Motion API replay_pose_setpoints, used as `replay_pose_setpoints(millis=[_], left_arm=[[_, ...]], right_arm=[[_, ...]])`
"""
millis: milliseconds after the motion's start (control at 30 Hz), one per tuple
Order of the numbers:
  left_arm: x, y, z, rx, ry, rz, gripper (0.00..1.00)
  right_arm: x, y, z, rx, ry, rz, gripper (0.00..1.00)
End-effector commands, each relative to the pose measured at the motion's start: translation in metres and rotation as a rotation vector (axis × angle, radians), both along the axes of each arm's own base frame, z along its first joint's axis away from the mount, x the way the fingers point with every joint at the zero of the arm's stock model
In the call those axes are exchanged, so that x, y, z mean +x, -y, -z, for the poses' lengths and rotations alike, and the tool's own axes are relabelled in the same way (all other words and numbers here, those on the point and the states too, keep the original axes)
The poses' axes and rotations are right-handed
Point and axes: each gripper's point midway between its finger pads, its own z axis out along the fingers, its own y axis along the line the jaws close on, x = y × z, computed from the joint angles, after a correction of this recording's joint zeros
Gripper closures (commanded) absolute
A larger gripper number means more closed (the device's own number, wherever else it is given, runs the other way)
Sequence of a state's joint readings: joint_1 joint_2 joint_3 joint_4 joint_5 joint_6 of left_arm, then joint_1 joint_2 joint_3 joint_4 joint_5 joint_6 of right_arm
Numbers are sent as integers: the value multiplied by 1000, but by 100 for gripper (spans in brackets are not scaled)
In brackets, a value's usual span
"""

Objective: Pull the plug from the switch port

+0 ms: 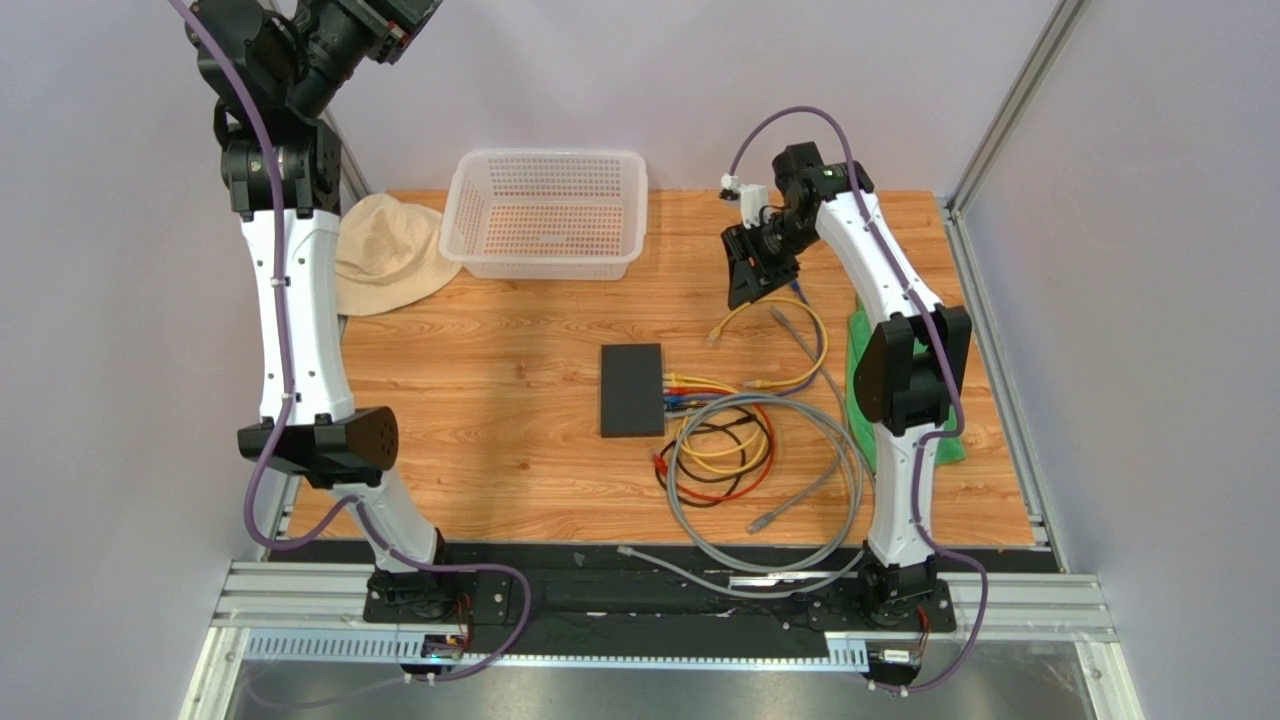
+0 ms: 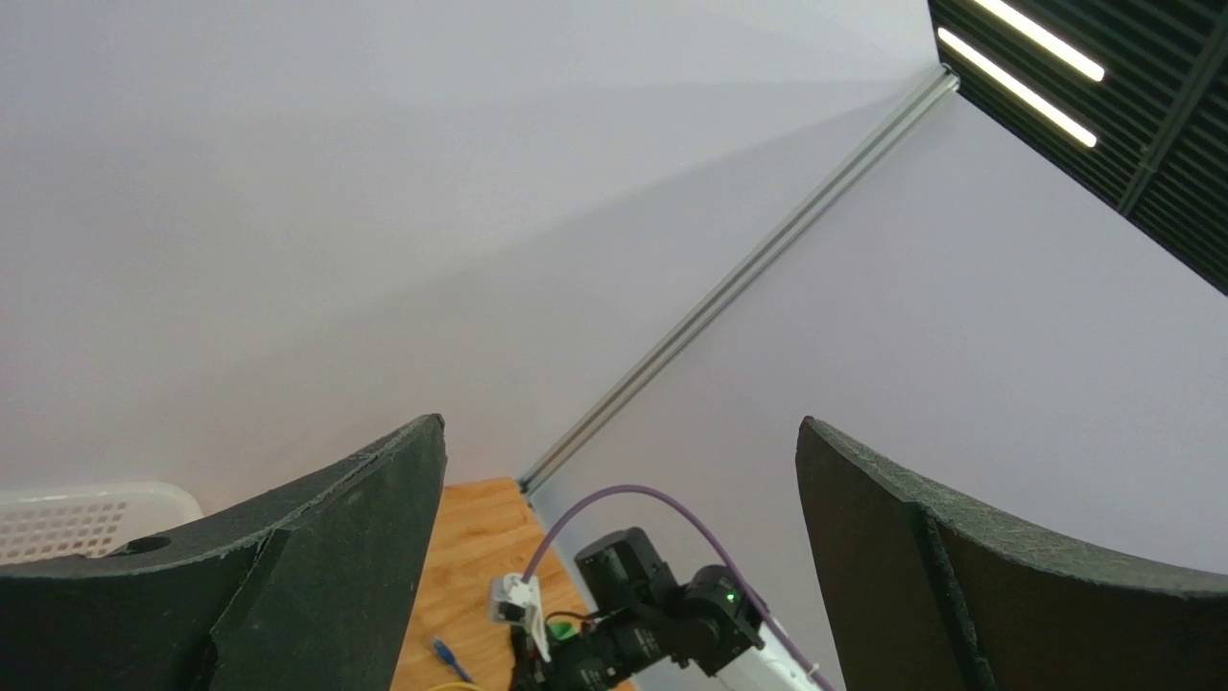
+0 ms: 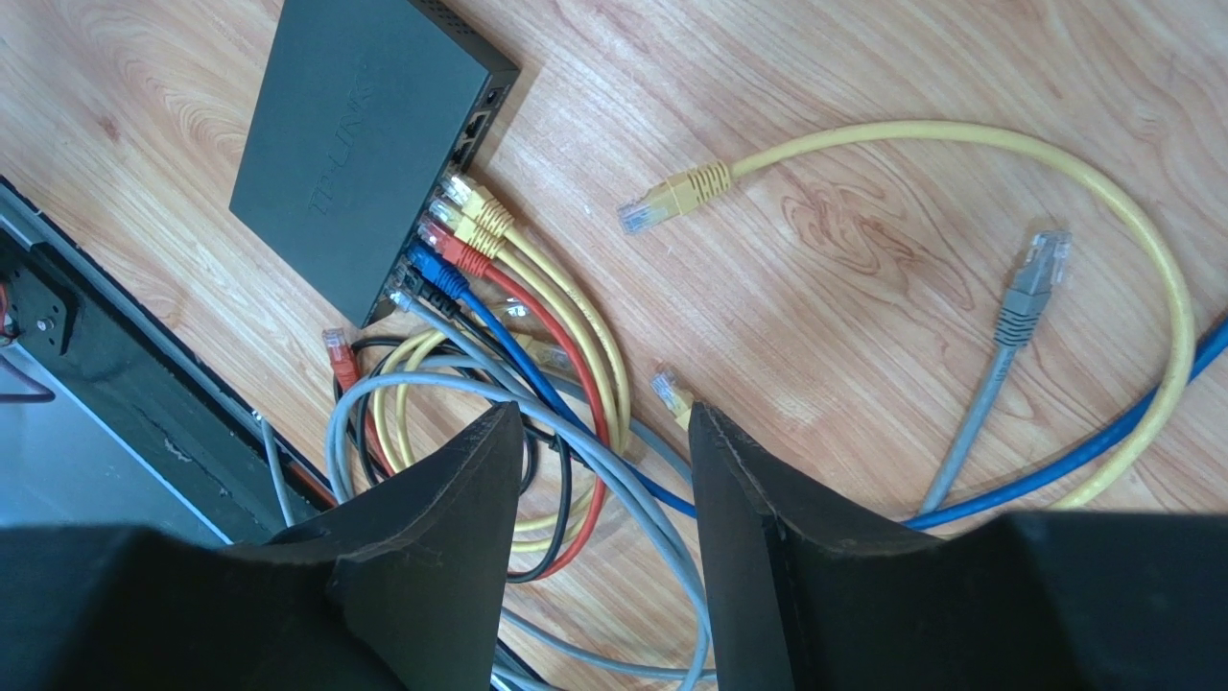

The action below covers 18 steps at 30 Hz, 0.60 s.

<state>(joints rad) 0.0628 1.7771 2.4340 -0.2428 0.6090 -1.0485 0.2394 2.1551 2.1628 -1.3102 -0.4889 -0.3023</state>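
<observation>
The black switch [image 1: 631, 389] [image 3: 361, 137] lies flat in the middle of the wooden table. Several plugs sit in its right edge: two yellow [image 3: 476, 212], one red [image 3: 447, 246], one blue [image 3: 433, 274] and a grey one [image 3: 405, 301]; in the top view they show as a small cluster [image 1: 675, 393]. My right gripper [image 1: 753, 281] [image 3: 603, 418] hangs open well above the table, back right of the switch, with nothing between its fingers. My left gripper [image 2: 620, 425] is wide open and empty, raised high at the back left and facing the wall.
A tangle of coiled cables [image 1: 736, 450] spreads right of the switch, with a loose yellow plug [image 3: 670, 195] and a loose grey plug [image 3: 1032, 274] on the wood. A white basket [image 1: 549, 210] and a beige hat [image 1: 383, 255] sit at the back. Something green [image 1: 861, 375] lies under the right arm.
</observation>
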Motion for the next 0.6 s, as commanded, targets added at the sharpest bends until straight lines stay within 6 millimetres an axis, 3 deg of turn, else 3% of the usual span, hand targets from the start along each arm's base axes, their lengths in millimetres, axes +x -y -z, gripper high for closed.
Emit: replay_pose_setpoints(millis=[0, 67, 100, 167, 200, 267, 300, 367, 400, 467, 500, 567], left_arm=[[-14, 10, 9, 92, 40, -20, 1], [-17, 23, 32, 173, 61, 26, 1], [-2, 30, 81, 224, -8, 79, 1], [-2, 31, 120, 245, -88, 93, 1], [9, 27, 178, 288, -207, 86, 1], [-2, 47, 224, 370, -276, 127, 1], [-7, 51, 272, 465, -331, 160, 1], [-22, 70, 315, 566, -374, 233, 1], [-29, 72, 349, 627, -418, 248, 1], [-46, 90, 377, 697, -422, 306, 1], [-52, 87, 401, 778, -448, 299, 1], [-62, 94, 425, 874, -474, 306, 1]], right_arm=[[-4, -10, -26, 35, 57, -7, 50], [-5, -12, -30, 38, 68, -11, 50], [-5, -13, -33, 39, 78, -14, 50], [-8, -13, -37, 43, 84, -19, 49], [-11, -12, -36, 41, 80, -22, 49], [-18, -12, -31, 47, 57, -37, 49], [-19, -11, -27, 47, 50, -50, 48], [-25, -17, -22, 94, 3, -69, 47], [-27, -20, -20, 118, -10, -87, 47], [-34, -30, -12, 185, -61, -132, 45], [-36, -33, -7, 199, -77, -147, 45], [-35, -38, 6, 225, -106, -169, 42]])
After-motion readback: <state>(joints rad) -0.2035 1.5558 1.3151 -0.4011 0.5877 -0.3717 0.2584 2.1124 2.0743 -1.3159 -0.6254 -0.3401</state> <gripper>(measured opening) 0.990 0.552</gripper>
